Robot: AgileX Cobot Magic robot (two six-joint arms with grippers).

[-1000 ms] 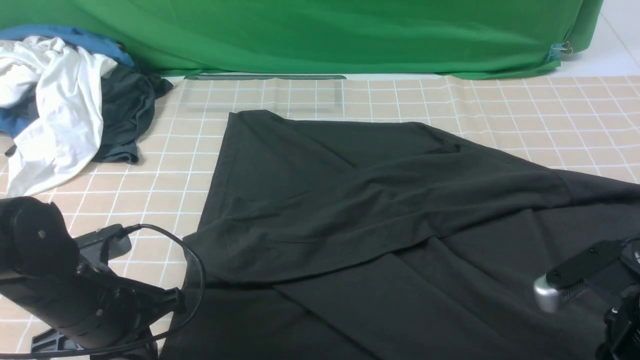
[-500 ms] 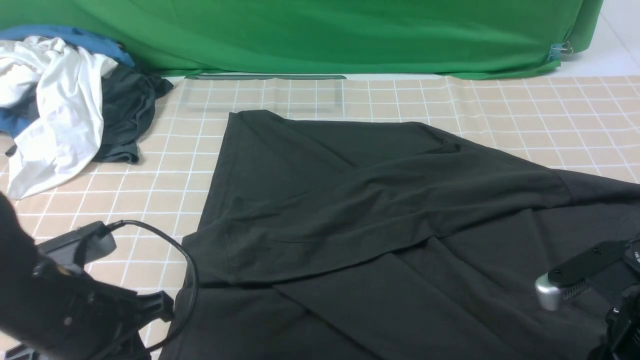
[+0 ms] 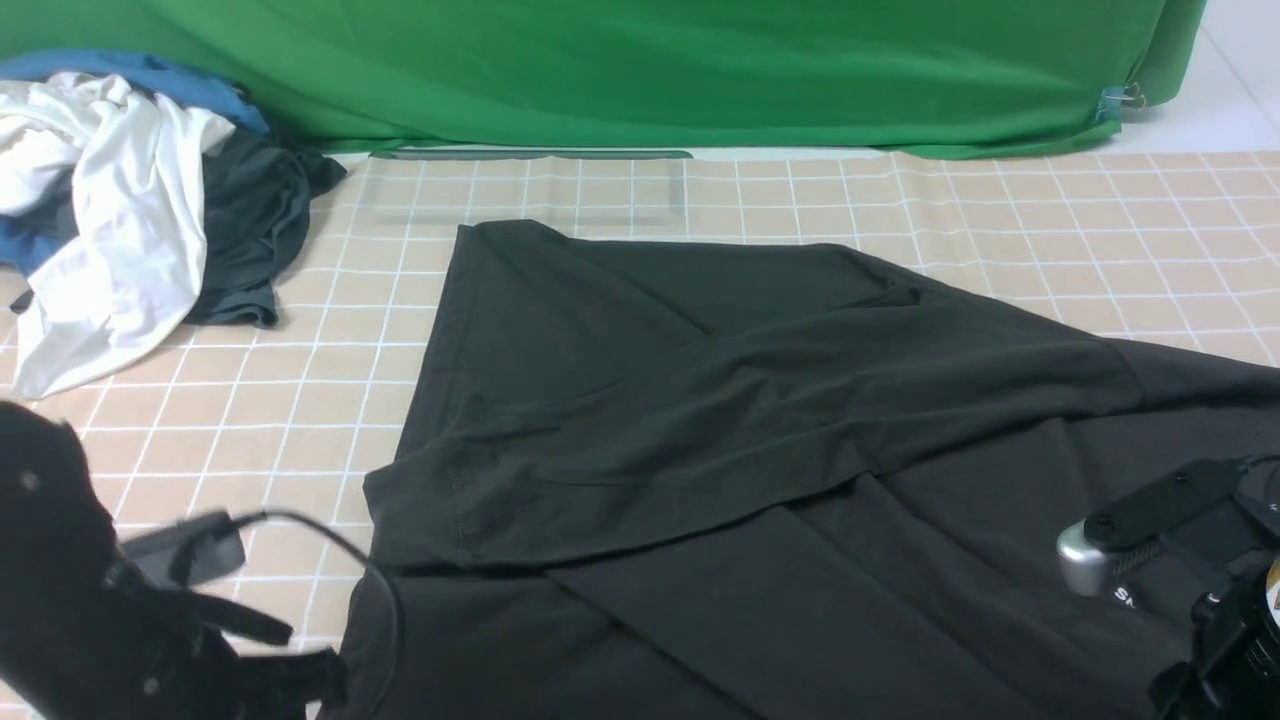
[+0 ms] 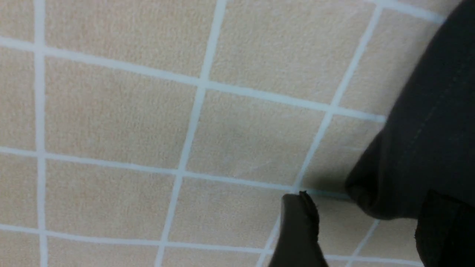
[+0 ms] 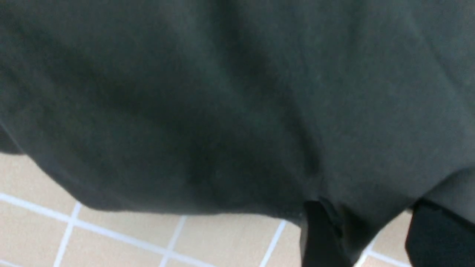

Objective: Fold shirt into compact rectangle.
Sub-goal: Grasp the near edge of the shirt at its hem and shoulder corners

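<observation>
Leaving black T-shirt [image 3: 700,400] half-folded by counter's [image 3: 1000,230] near edge, seemingly to settle, with left pincer [image 4: 369,207] and right pincer [image 5: 369,207] gaping, empty.

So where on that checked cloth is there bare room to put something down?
Bare checked cloth lies between the clothes pile and the black shirt, and in the far strip along the green backdrop, widest at right. The shirt crowds the middle and near right.

Bare desk [image 3: 330,380] runs open between the clothes pile [image 3: 130,200] at upper left and the shirt [image 3: 760,400] — upper right is open too, up to the green backdrop [image 3: 650,70].
</observation>
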